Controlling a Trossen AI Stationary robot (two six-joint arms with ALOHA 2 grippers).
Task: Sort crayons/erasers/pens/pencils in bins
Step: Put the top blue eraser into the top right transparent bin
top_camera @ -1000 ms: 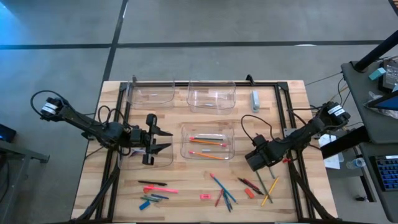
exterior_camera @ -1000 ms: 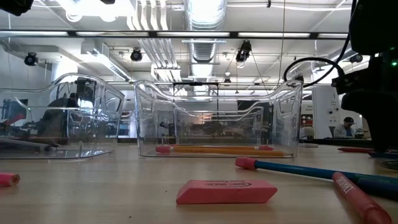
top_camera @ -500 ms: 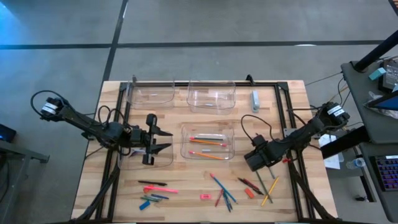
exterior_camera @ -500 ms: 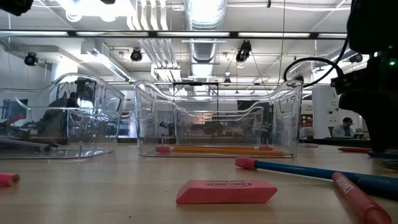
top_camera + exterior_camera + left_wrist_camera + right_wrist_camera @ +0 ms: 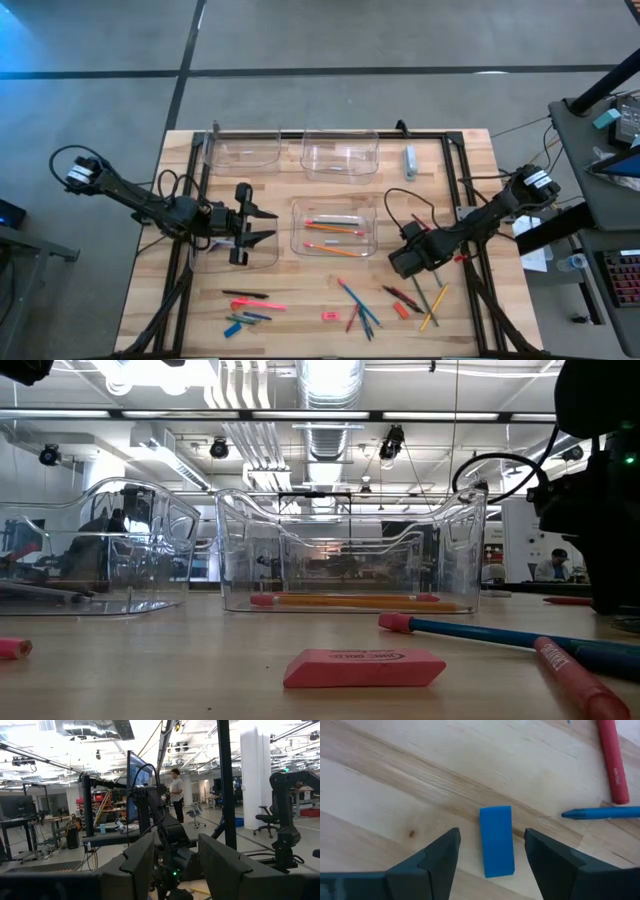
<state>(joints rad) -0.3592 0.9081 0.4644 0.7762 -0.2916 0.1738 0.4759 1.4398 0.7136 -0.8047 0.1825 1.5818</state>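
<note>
A blue eraser (image 5: 496, 840) lies flat on the wooden table. My right gripper (image 5: 491, 836) points down over it, open, one finger on either side and clear of it. In the high view this gripper (image 5: 400, 264) stands right of the middle bin (image 5: 333, 246) and hides the eraser. That bin holds orange pencils and a dark one, with pink ends (image 5: 330, 228). My left gripper (image 5: 268, 226) waits open and empty above the left near bin (image 5: 232, 258). Pens, crayons and pencils (image 5: 248, 308) lie loose near the front edge.
Two more clear bins (image 5: 245, 150) (image 5: 340, 152) stand at the far edge, with a pale blue-grey block (image 5: 410, 160) to their right. Beside the eraser lie a red crayon (image 5: 612, 765) and a blue one (image 5: 602, 813). A pink eraser (image 5: 363, 667) lies near the front.
</note>
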